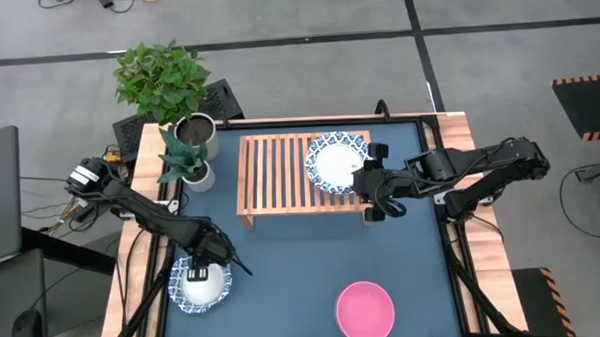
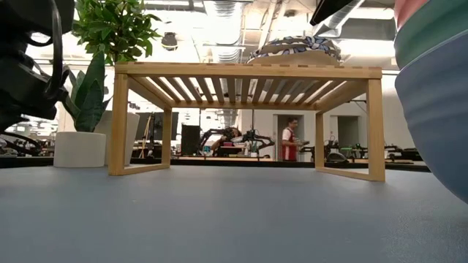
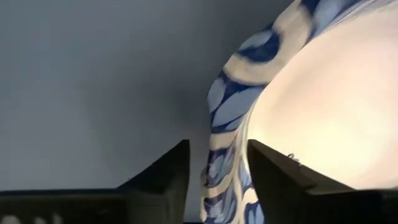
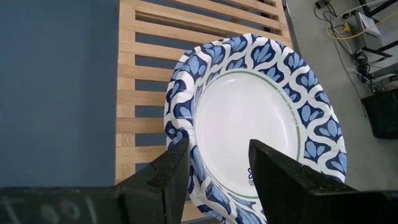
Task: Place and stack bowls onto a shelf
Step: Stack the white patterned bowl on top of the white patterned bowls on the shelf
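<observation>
Left tool [image 1: 205, 264] straddles patterned bowl's [image 1: 196, 290] rim on table [image 1: 284, 279].

Two white bowls with blue patterned rims are in sight: one [image 1: 338, 163] on the shelf [image 1: 275, 174], one [image 1: 199, 284] on the desk [image 1: 304, 268] left of the shelf. One pink bowl [image 1: 365, 311] sits in front of the shelf. There is one shelf. Two potted plants [image 1: 178, 103] stand left of the shelf. Two robot hands, left [image 1: 205, 260] and right [image 1: 369, 191].
</observation>
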